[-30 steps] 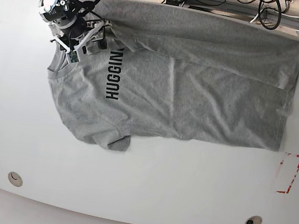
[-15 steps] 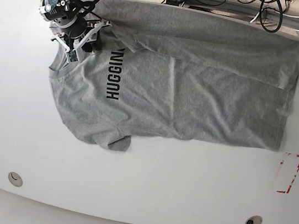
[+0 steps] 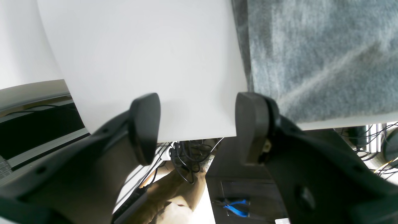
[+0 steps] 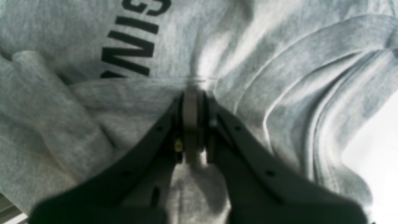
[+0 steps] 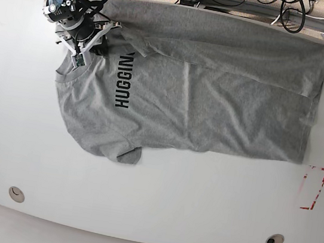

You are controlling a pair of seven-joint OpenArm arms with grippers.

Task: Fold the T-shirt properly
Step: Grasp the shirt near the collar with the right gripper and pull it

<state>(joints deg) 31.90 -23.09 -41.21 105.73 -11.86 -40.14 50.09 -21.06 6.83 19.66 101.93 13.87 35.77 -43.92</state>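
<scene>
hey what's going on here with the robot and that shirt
A two-armed robot is folding a light grey cotton T-shirt spread on a white table. The right gripper is shut on a pinch of fabric near the collar. The left gripper hangs open over the table's edge beside the hem, holding nothing.

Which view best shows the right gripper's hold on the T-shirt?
The right wrist view: the right gripper is shut on a pinched fold of the T-shirt just below the black lettering. The base view shows only the arm over the shoulder area. The left wrist view shows just a shirt edge beyond the open left gripper.
</scene>
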